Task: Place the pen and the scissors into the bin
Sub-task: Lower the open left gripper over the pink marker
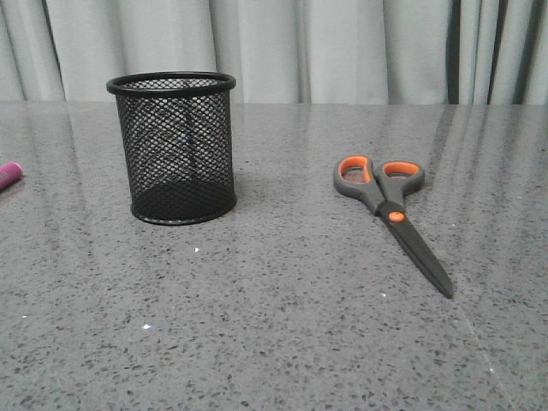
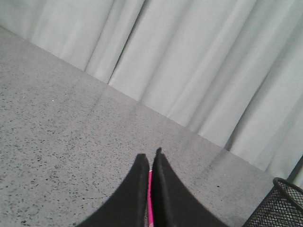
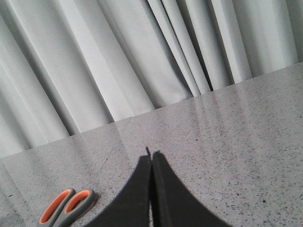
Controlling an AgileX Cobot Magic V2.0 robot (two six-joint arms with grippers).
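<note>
The scissors (image 1: 391, 208) lie flat and closed on the grey speckled table (image 1: 257, 325), right of centre in the front view. Their long axis runs from about 11 o'clock to 5 o'clock: the blade tip points toward 5 o'clock, nearest the camera, and the orange-lined finger loops sit at the far end. The orange pivot screw shows between loops and blades. In the right wrist view only the loops of the scissors (image 3: 67, 206) appear, lying off to one side of the right gripper (image 3: 151, 158), whose two dark fingers (image 3: 137, 189) are pressed together with no gap and nothing between them; they do not touch the scissors.

The bin (image 1: 175, 147) stands upright at about 10 o'clock from the scissors, well apart from them, open mouth up; nothing shows inside through the mesh. Bare table lies between the two.

The pen (image 1: 8, 175) shows only as a magenta end at the far left edge of the front view, at 9 o'clock from the bin, its axis slanting a little upward to the right. In the left wrist view the left gripper (image 2: 150, 158) has its fingers (image 2: 163, 189) nearly closed, with a thin strip of the pen (image 2: 150, 198) between them, running along the fingers. The bin's rim (image 2: 284, 201) sits at the corner of that view.

Pale curtains (image 1: 342, 47) hang behind the table's far edge.
</note>
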